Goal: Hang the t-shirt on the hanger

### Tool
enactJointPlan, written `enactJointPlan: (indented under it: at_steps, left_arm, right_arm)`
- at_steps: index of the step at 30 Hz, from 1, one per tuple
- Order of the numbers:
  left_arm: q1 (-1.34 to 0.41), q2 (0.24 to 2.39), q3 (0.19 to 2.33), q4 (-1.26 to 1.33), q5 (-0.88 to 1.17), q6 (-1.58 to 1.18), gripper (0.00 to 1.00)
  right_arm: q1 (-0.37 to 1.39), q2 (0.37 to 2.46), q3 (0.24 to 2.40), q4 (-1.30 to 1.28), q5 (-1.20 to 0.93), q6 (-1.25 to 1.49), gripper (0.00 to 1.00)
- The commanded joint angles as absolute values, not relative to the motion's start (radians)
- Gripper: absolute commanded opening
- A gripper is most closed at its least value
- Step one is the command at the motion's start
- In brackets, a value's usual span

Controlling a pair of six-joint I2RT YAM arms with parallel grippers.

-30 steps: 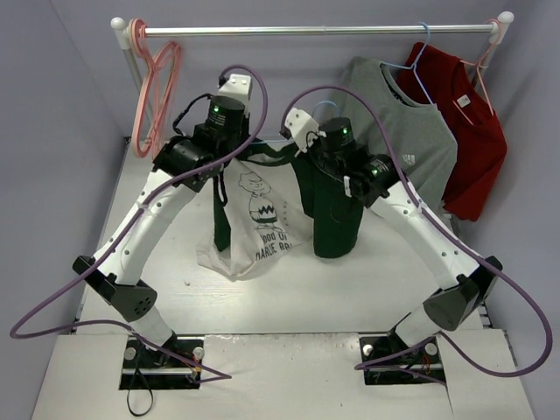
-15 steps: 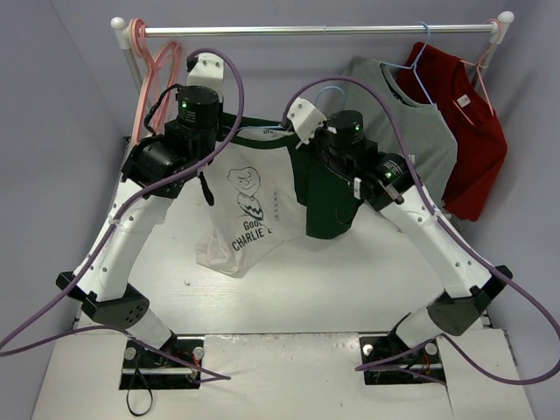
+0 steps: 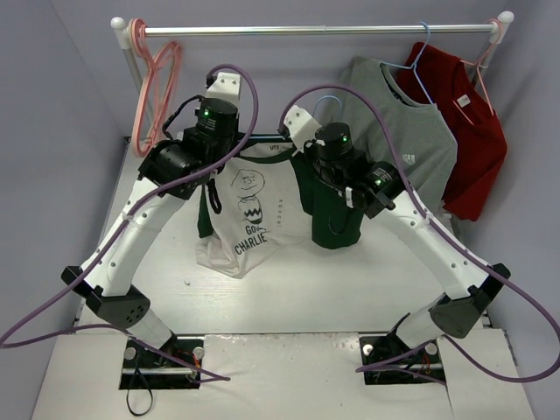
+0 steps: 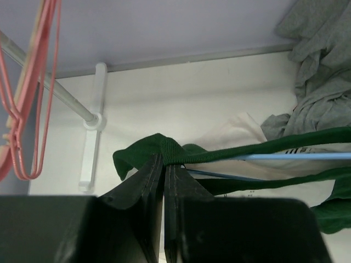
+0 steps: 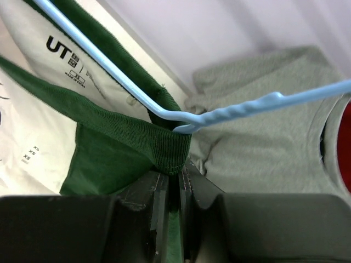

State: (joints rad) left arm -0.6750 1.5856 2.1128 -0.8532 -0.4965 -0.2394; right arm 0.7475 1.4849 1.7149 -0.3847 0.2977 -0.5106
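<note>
The t-shirt (image 5: 109,142) is seen as soft, matt knitted cloth, ribbed at its green collar band. The hanger (image 5: 241,111) is shown as smooth, faintly glossy light-blue wire, twisted at the neck. The fingers (image 4: 140,183) are made of matt black plastic. The desk (image 3: 289,297) is finished smooth and matt white, the rail (image 3: 306,30) in polished metal.

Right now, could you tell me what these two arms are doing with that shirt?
Both arms hold the t-shirt up between them. The left end effector is shut on a green fold, the right end effector on the green collar, where the blue hanger passes into the neck opening. The hanger is not yet on the rail, where the grey shirt and the red shirt hang.
</note>
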Motion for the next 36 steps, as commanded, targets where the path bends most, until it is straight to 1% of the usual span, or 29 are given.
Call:
enactJointPlan:
  at_steps: [1,3,5,7,10,14,18,23,26,30,31,36]
  left_arm:
    - [-0.686,1.559,2.117,-0.821,-0.462,-0.282,0.00]
    - [-0.687,1.545,2.097,-0.812,-0.456,-0.301,0.00]
    - [-0.686,1.517,2.012,-0.750,-0.407,-0.336,0.00]
    - [-0.687,1.500,1.979,-0.732,-0.382,-0.379,0.00]
    - [-0.687,1.474,1.933,-0.695,-0.347,-0.406,0.00]
    - [-0.681,1.440,1.901,-0.678,-0.489,-0.339,0.00]
    - [-0.672,1.436,1.913,-0.689,-0.546,-0.295,0.00]
    - [-0.672,1.454,1.910,-0.704,-0.520,-0.310,0.00]
    - [-0.670,1.459,1.902,-0.709,-0.549,-0.302,0.00]
    - [-0.672,1.476,1.905,-0.712,-0.490,-0.342,0.00]
    - [-0.672,1.482,1.904,-0.718,-0.444,-0.359,0.00]
    - [-0.675,1.522,1.910,-0.680,-0.310,-0.446,0.00]
  right_arm:
    - [0.756,1.474,1.704,-0.236,0.399,-0.425,0.00]
    - [0.756,1.463,1.684,-0.215,0.408,-0.413,0.00]
    - [0.756,1.456,1.675,-0.187,0.393,-0.390,0.00]
    - [0.756,1.457,1.680,-0.172,0.394,-0.364,0.00]
    - [0.756,1.470,1.697,-0.182,0.443,-0.350,0.00]
    - [0.756,1.444,1.688,-0.207,0.474,-0.376,0.00]
    - [0.756,1.398,1.616,-0.199,0.476,-0.383,0.00]
    - [0.758,1.344,1.536,-0.155,0.434,-0.361,0.00]
    - [0.759,1.293,1.465,-0.078,0.414,-0.345,0.00]
    - [0.759,1.269,1.440,-0.032,0.405,-0.318,0.00]
    - [0.762,1.269,1.443,-0.022,0.402,-0.314,0.00]
    - [0.769,1.295,1.457,0.058,0.315,-0.322,0.00]
